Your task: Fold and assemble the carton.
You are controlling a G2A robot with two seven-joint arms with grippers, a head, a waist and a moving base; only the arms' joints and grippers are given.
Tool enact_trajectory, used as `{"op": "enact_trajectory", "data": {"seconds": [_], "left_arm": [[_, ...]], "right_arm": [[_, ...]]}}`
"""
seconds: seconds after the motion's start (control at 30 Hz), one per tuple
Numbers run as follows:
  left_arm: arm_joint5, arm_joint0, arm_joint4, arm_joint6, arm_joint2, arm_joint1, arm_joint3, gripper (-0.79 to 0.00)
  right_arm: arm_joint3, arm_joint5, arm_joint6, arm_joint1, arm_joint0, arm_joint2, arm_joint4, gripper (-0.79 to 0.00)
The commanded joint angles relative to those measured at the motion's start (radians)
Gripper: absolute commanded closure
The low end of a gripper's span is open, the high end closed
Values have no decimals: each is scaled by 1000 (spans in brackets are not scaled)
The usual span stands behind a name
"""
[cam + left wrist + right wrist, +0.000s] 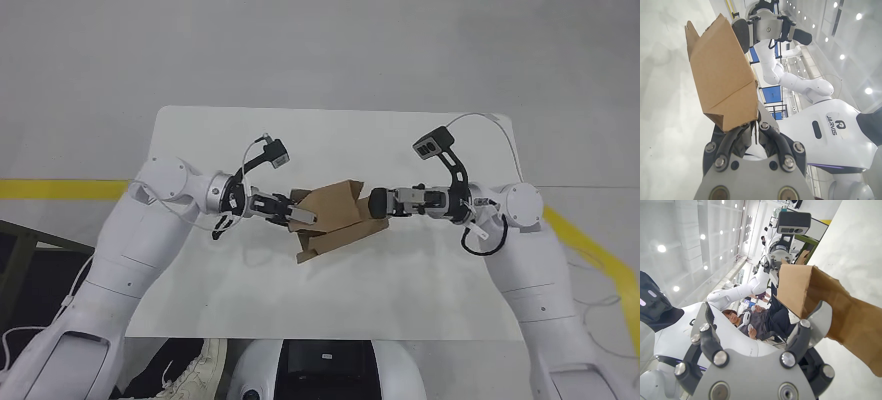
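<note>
While your arms are hanging over the table (420, 290):
Carton (335, 215): sitting half-folded between both grippers, above mid-table.
Left gripper (755, 123): pinching the carton's edge.
Right gripper (366, 205): gaping wide, one finger (819, 313) touching cardboard.

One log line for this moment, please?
brown cardboard carton: partly folded, over white table | left jaws: shut on its edge | right jaws: open at its other end

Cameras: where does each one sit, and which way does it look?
Top view: above the arms, looking down at the table; both arms meet at the carton.
Left wrist view: on that wrist, facing along the left gripper, shut on the carton.
Right wrist view: on that wrist, facing past the open right gripper.
All three share the carton.
</note>
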Motion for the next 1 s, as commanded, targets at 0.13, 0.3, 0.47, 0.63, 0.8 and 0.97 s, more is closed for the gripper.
{"op": "enact_trajectory", "data": {"seconds": [0.13, 0.3, 0.47, 0.63, 0.8, 0.97], "left_arm": [[-4, 2, -6, -9, 12, -3, -10, 0], [-9, 2, -28, -27, 19, -6, -22, 0], [-13, 0, -41, -39, 26, -8, -23, 0], [-14, 2, -57, -43, 34, -11, -19, 0], [-18, 0, -64, -43, 41, -12, -23, 0], [-20, 0, -70, -43, 45, -11, -20, 0]], "right_arm": [[-5, -8, 16, -2, -2, -25, 25, -785], [12, -12, 13, -5, 5, -52, 38, -785], [21, -5, 20, -9, 12, -80, 57, -785], [38, -4, 20, -13, 20, -102, 83, -785], [55, -6, 18, -18, 26, -122, 109, -785], [56, -7, 17, -19, 28, -136, 113, -600]]}}
